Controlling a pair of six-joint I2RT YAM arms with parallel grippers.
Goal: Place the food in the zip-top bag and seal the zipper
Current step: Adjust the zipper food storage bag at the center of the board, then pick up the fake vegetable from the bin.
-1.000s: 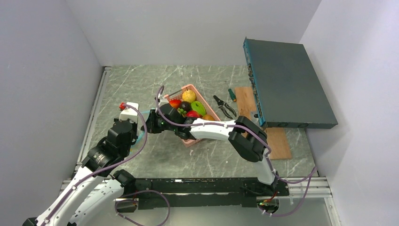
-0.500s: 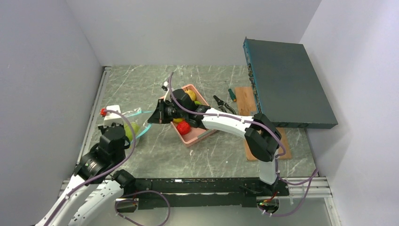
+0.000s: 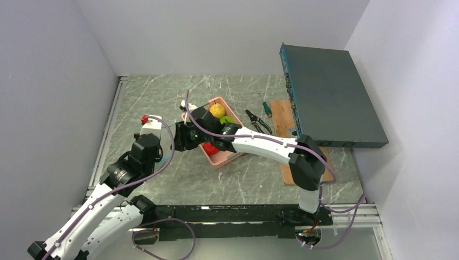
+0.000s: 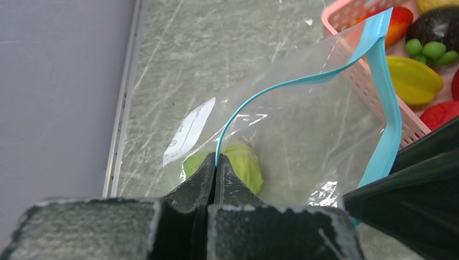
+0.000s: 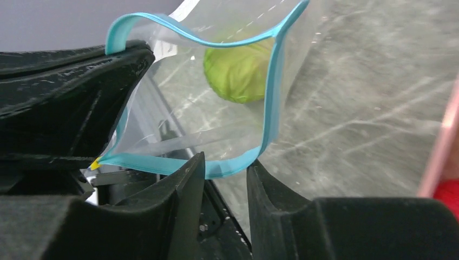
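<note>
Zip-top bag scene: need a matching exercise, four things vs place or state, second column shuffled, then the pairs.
1 green food piece
2 yellow food piece
3 left gripper
4 pliers

A in the pink basket
B shut on the zipper
C inside the zip-top bag
D on the table, right of the basket

Pairs: 1-C, 2-A, 3-B, 4-D

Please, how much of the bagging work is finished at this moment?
Done: one green piece lies inside the zip-top bag. In hand: the left tool pinches the zipper; the right tool has it between parted fingers. Left: the other food sits in the pink basket, and the zipper is unsealed.
</note>
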